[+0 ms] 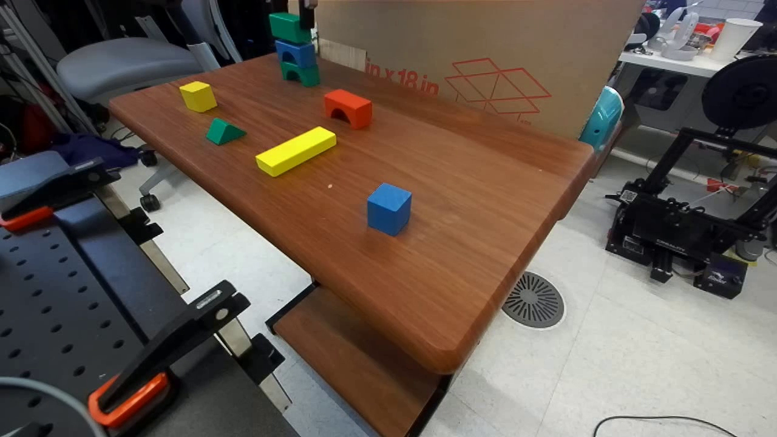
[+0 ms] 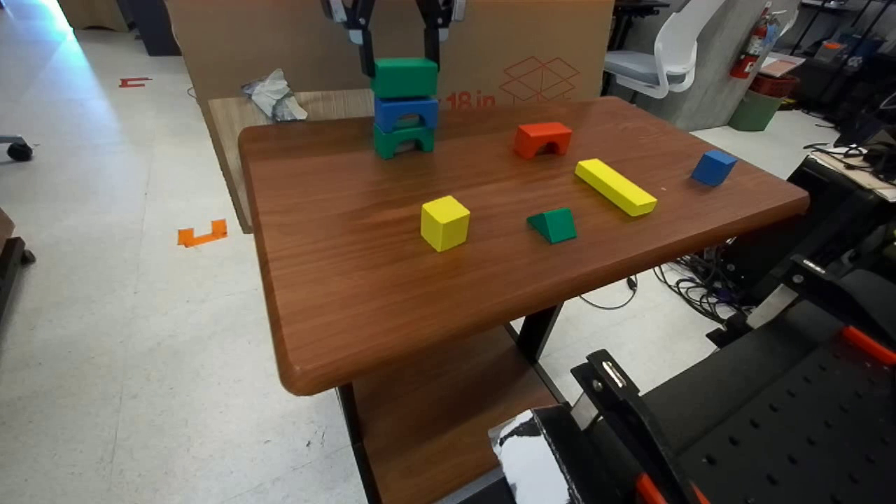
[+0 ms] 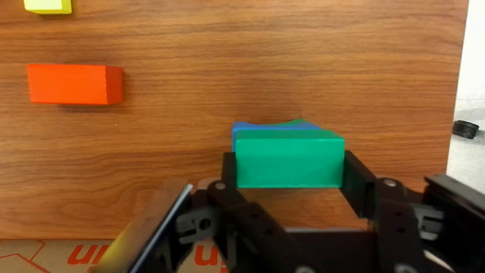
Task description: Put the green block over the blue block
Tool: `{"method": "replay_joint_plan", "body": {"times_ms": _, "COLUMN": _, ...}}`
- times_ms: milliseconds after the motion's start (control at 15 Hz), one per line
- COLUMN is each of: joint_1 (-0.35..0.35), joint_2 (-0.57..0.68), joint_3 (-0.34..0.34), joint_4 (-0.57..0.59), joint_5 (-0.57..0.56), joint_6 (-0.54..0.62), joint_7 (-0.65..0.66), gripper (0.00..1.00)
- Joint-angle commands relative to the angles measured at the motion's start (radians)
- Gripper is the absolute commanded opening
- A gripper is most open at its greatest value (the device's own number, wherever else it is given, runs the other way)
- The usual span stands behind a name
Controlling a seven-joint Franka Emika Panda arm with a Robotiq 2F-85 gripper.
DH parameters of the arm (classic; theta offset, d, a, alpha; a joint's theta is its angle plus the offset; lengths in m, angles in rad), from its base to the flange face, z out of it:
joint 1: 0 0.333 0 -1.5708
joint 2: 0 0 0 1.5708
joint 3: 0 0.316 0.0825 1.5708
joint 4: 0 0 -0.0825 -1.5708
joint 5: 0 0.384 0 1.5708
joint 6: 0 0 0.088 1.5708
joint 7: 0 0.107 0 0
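Nearest in wrist view, my gripper [image 3: 290, 165] clamps one green block [image 3: 290, 159] over one blue block [image 2: 406, 106] on one green arch [image 2: 387, 141]. Farther off lie one red arch [image 3: 70, 83], one yellow cube [image 2: 444, 224], one yellow bar [image 2: 616, 187], one green wedge [image 2: 558, 225], one blue cube [image 1: 388, 210].

A: Of which material is the table [image 1: 461, 200]?

B: It looks like wood, or a wood-like laminate; the surface is smooth, with visible grain and a soft shine.

A: And the green block [image 3: 290, 163]?

B: Painted wood, it seems, smooth, with a light gloss. The blue arch [image 2: 406, 106] has the same painted look, but rather matt.

A: Is the claw [image 2: 400, 61] metal?

B: Its black parts are matt, metal or plastic, I cannot tell. Some grey pieces on it look metallic.

A: And the box [image 1: 425, 42]?

B: It is cardboard, dull and printed.

A: The crumpled sheet [image 2: 274, 96]?

B: Paper or thin plastic, wrinkled; which of them, I cannot decide.
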Motion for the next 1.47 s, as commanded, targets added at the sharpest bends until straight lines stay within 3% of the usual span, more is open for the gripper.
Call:
{"method": "replay_joint_plan", "body": {"times_ms": 0, "joint_1": 0.009, "joint_2": 0.042, "joint_3": -0.001, "joint_4": 0.076, "joint_5": 0.009, "joint_6": -0.054, "joint_7": 0.011, "gripper": 0.41}}
{"method": "replay_joint_plan", "body": {"times_ms": 333, "joint_1": 0.01, "joint_2": 0.05, "joint_3": -0.005, "joint_4": 0.093, "joint_5": 0.008, "joint_6": -0.06, "joint_7": 0.017, "gripper": 0.41}}
{"method": "replay_joint_plan", "body": {"times_ms": 400, "joint_1": 0.009, "joint_2": 0.05, "joint_3": -0.004, "joint_4": 0.093, "joint_5": 0.009, "joint_6": -0.062, "joint_7": 0.016, "gripper": 0.91}}
{"method": "replay_joint_plan", "body": {"times_ms": 533, "joint_1": 0.01, "joint_2": 0.044, "joint_3": -0.005, "joint_4": 0.087, "joint_5": 0.008, "joint_6": -0.06, "joint_7": 0.019, "gripper": 0.98}}
{"method": "replay_joint_plan", "body": {"times_ms": 933, "joint_1": 0.005, "joint_2": -0.029, "joint_3": -0.005, "joint_4": -0.001, "joint_5": 0.004, "joint_6": -0.007, "joint_7": 0.012, "gripper": 1.0}}
{"method": "replay_joint_plan", "body": {"times_ms": 1400, "joint_1": -0.015, "joint_2": -0.317, "joint_3": -0.015, "joint_4": -0.351, "joint_5": -0.021, "joint_6": 0.167, "joint_7": -0.001, "gripper": 1.0}}
